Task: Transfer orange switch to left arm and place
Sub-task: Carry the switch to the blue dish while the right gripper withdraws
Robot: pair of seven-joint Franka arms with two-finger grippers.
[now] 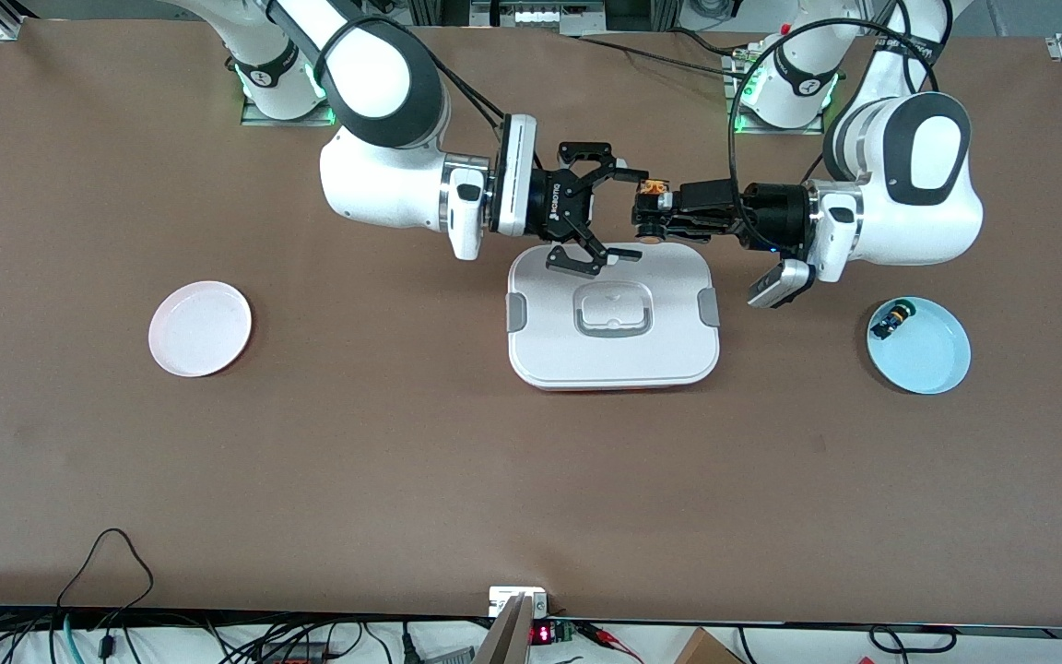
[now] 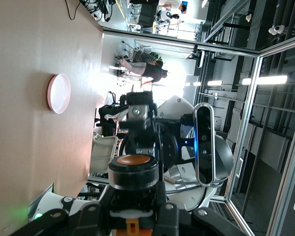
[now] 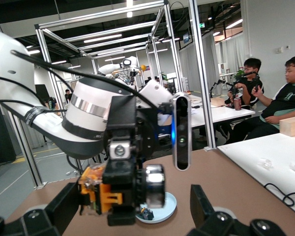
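The orange switch (image 1: pixel 651 189) is up in the air, clamped in my left gripper (image 1: pixel 649 210), which is shut on its black body. It hangs over the table just at the box's (image 1: pixel 612 318) edge toward the arms' bases. My right gripper (image 1: pixel 609 214) is open, and its fingers stand wide on either side of the switch without touching it. In the right wrist view the switch (image 3: pixel 123 191) sits between my open right gripper's (image 3: pixel 132 211) fingers. In the left wrist view the orange cap (image 2: pixel 133 160) shows just past my left gripper (image 2: pixel 133 209).
The white box lies at the table's middle, partly under my right gripper's lower finger. A pink plate (image 1: pixel 200 328) lies toward the right arm's end. A blue plate (image 1: pixel 932 355) toward the left arm's end holds the other small switch (image 1: pixel 892 320).
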